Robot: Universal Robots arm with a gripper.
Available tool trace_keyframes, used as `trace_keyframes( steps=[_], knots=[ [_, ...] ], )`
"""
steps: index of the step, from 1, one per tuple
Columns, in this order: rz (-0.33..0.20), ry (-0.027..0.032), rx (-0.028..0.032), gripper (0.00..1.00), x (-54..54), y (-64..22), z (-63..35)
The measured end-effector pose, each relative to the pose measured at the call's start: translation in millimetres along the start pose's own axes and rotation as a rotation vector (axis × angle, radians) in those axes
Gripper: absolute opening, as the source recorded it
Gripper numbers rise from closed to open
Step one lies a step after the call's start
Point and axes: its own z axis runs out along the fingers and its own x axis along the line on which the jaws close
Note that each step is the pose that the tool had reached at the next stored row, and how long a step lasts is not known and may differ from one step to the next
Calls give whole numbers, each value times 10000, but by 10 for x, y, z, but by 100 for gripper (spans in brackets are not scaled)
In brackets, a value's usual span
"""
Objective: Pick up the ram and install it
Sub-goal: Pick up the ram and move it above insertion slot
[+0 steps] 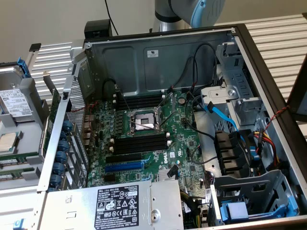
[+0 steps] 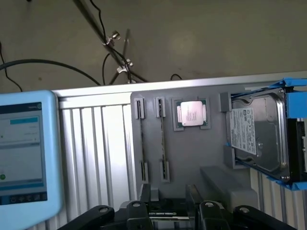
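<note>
Gripper [image 2: 169, 197] spread wide and empty, hanging over the grey tray [image 2: 192, 153] (nine o'clock of the case [image 1: 158, 52] in the exterior view), where the ram [image 2: 163, 141] stands edge-up in clips, presumably for an easy pinch

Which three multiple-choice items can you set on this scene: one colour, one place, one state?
1. What colour is the motherboard's expansion slot beside the black memory slots?
A) red B) white C) blue

2. Where does the processor lie?
A) on the motherboard B) in the gray tray, between the ram strips and the hard drive C) on the memory slots

3. How are the ram strips placed?
A) on edge in the tray B) flat on the hard drive C) seated in the memory slots

1 C: its plastic is plainly blue.
2 B: it sits in a tray recess, with the drive beside it.
3 A: both stand on edge in the tray's holders.
</note>
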Motion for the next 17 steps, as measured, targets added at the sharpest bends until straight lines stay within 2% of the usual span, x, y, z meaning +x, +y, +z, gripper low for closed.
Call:
trace_keyframes(
  steps=[17],
  knots=[
    [-87,1,-5,42,175,19,219]
  ],
)
